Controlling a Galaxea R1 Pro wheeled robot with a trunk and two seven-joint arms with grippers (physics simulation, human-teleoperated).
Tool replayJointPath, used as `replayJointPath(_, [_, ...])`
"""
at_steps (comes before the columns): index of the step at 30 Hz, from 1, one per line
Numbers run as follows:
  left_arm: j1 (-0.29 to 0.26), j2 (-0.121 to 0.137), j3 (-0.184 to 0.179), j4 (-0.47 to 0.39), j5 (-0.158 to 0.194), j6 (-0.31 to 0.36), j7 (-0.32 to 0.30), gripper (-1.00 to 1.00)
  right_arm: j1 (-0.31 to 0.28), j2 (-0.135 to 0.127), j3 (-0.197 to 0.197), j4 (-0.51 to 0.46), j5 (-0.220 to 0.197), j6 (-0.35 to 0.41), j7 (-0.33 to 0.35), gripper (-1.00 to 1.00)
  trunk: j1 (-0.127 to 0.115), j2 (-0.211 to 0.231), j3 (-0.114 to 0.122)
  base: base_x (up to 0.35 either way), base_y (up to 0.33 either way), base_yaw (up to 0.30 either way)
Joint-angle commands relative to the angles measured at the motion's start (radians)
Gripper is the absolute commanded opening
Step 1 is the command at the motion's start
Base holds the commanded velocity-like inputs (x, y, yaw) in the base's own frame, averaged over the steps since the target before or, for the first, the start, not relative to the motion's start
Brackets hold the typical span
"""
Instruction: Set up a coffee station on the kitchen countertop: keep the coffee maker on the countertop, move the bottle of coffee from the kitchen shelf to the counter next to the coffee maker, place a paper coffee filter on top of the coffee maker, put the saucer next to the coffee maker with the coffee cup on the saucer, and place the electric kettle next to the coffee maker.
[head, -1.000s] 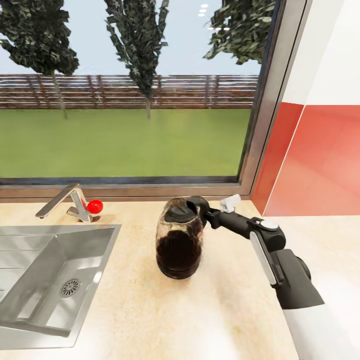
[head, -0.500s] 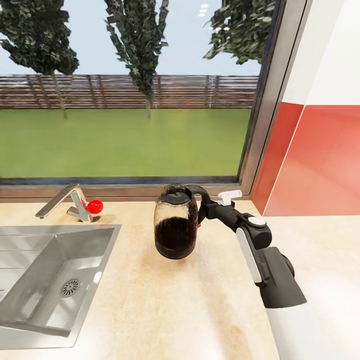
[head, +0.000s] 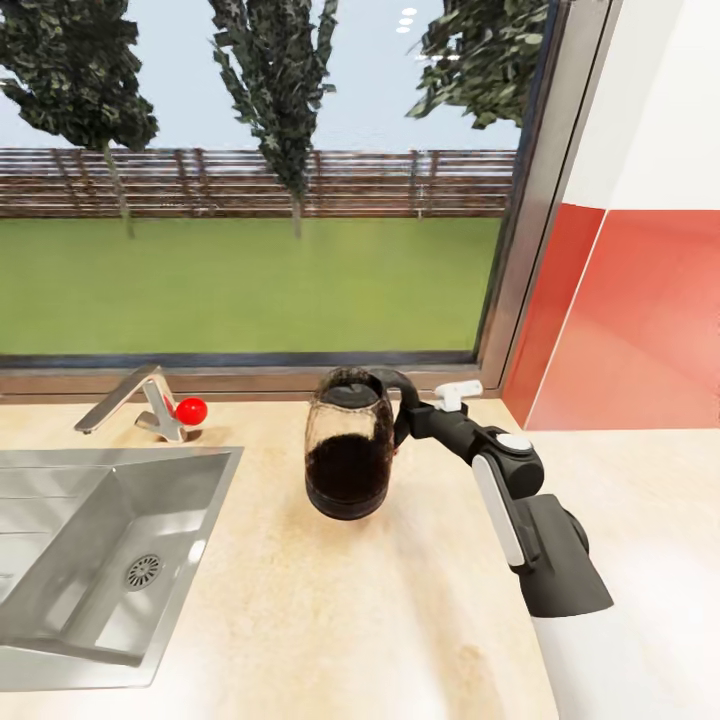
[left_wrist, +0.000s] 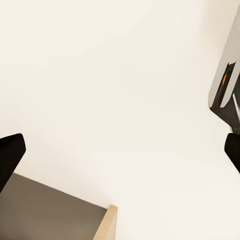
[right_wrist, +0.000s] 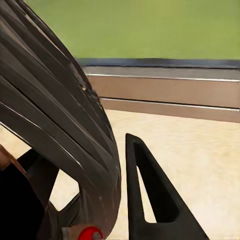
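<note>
Kettle (head: 348, 455) sat mid-frame on the countertop (head: 300, 610), w/ right gripper (head: 404, 415) jaws pinching its handle, sink (head: 90, 540) at lower left. Left jaws spread. Step: relocating kettle; next needs carrying it to the coffee maker, prob. elsewhere.

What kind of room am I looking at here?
Most likely a home kitchen: a steel sink with a faucet is set into a light wood-look countertop, and a glass electric kettle stands under a window overlooking a lawn.
</note>
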Motion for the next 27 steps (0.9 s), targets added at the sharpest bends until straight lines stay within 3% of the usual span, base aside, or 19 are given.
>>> replayJointPath(1, [0.0, 0.0, 0.006, -0.001, -0.004, -0.002, 0.0, 1.0, -0.001, 0.001, -0.001, -0.001, -0.015, 0.006, 0.0, -1.0, 0.0, -0.002, -0.002, -0.274, 0.0, 0.0])
replayJointPath(9, [0.0, 0.0, 0.008, -0.002, -0.003, -0.005, 0.0, 1.0, -0.001, 0.005, 0.014, 0.0, -0.023, 0.006, 0.0, -1.0, 0.0, -0.002, 0.0, -0.325, 0.0, 0.041])
replayJointPath(17, [0.0, 0.0, 0.008, -0.003, 0.0, -0.005, 0.001, 1.0, -0.001, 0.006, 0.018, 0.0, -0.023, 0.006, 0.0, -1.0, 0.0, -0.002, 0.008, -0.337, 0.02, 0.181])
replayJointPath(27, [-0.002, 0.0, 0.008, -0.005, 0.0, -0.004, 0.002, 1.0, -0.001, 0.006, 0.018, 0.001, -0.023, 0.006, 0.0, -1.0, 0.0, -0.002, 0.018, -0.317, 0.148, 0.206])
